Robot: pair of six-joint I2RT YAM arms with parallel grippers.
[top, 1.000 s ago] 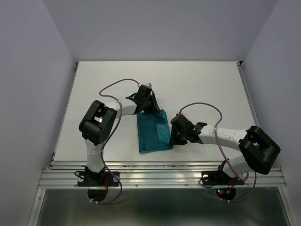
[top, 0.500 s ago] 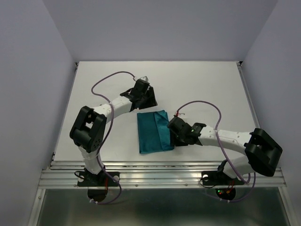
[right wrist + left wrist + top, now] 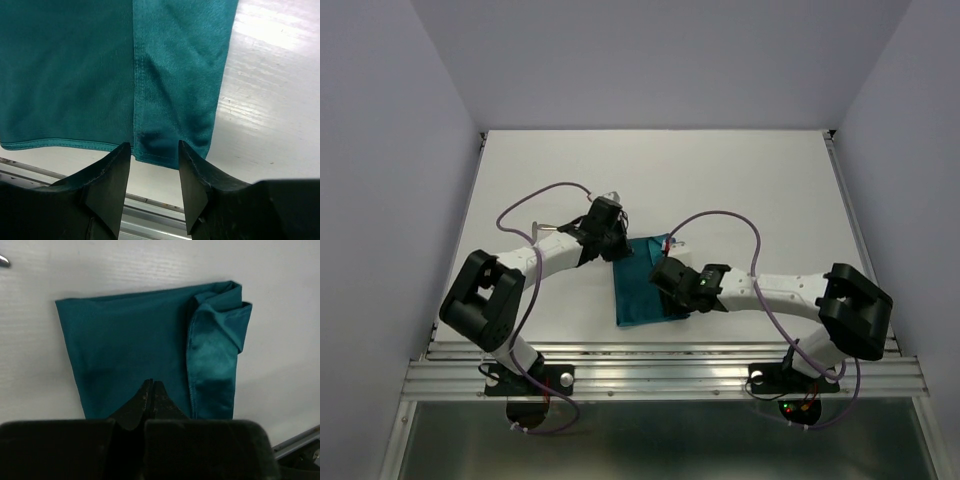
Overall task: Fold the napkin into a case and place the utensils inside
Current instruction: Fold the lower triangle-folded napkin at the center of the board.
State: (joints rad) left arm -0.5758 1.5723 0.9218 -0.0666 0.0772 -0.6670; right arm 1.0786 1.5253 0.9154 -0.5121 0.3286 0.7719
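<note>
The teal napkin [image 3: 642, 290] lies flat near the table's front edge, with a narrower strip [image 3: 214, 357] folded over along one side and bunched at one corner. My left gripper [image 3: 151, 385] is shut just above the cloth's broad part, with no fold seen between its tips; in the top view it [image 3: 613, 243] sits at the napkin's far left corner. My right gripper [image 3: 152, 149] is open and straddles the end of the folded strip [image 3: 175, 75], seen from above at the napkin's right side [image 3: 667, 276]. A slim silver utensil [image 3: 544, 228] shows partly, just behind the left forearm; its tip [image 3: 4, 261] is at the picture's edge.
The metal rail [image 3: 660, 375] runs along the table's near edge, just below the napkin. Purple cables [image 3: 720, 215] loop above both arms. Lilac walls close in the white table [image 3: 740, 170] on three sides.
The left arm swung from behind the napkin's far edge down to its far left corner, and its gripper opened, then shut. The right gripper turned a little over the napkin's right side.
</note>
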